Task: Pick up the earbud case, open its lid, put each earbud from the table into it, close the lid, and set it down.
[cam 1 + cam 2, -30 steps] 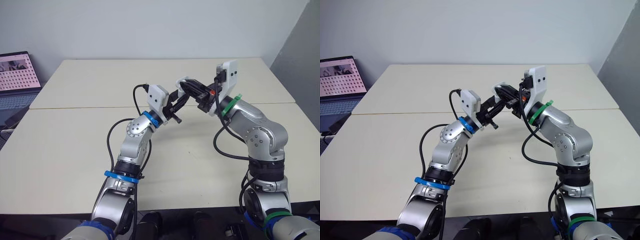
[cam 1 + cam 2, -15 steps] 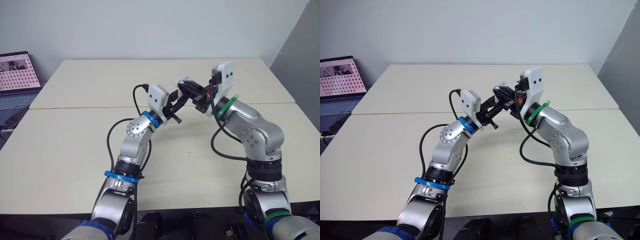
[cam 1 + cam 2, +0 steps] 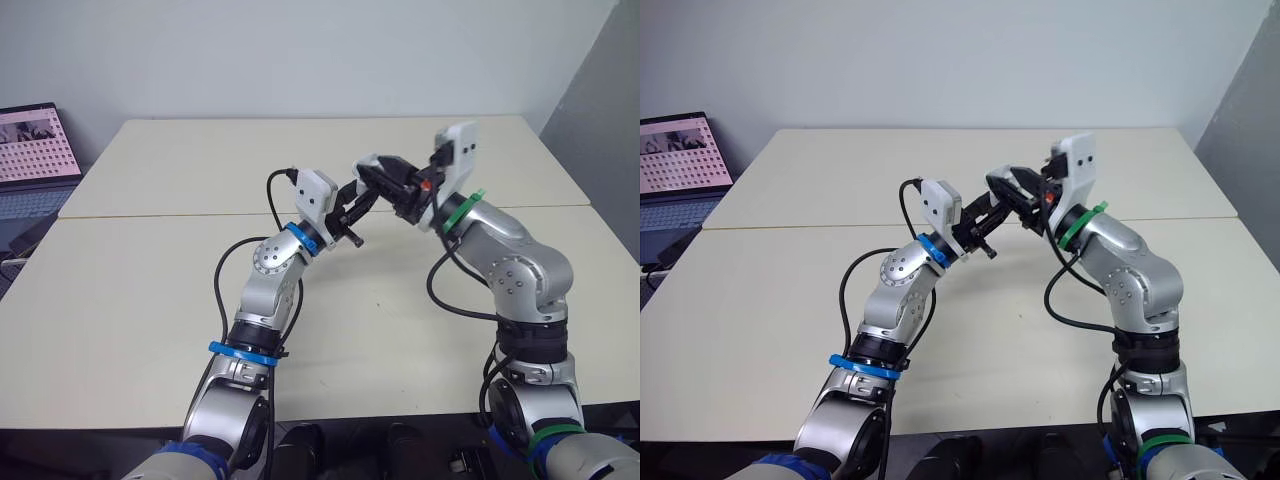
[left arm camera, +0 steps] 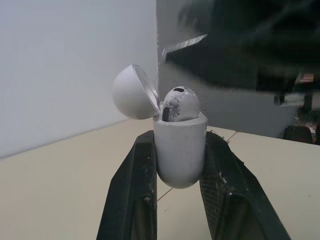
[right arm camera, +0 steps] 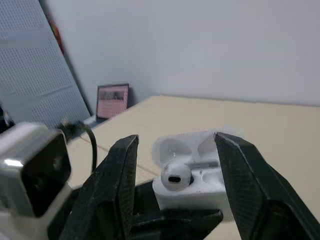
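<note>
Earbud case [image 4: 180, 155] held above the table [image 3: 150, 280], clamped at its lower body by the left gripper [image 4: 179, 142]. The lid [image 4: 131, 92] is open and one earbud [image 4: 180, 104] sits proud. The right gripper [image 5: 176, 139] is spread wide around it. Light, rigid, probably slippery plastic: grip the flanks, clear of the hinge.

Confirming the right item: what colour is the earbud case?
The earbud case is white; clearest in left wrist view.

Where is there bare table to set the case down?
The near tabletop, from seam to front edge, is bare; so is the far tabletop. Crowded near the seam's middle: the left gripper holds the earbud case, the right gripper open close by.
</note>
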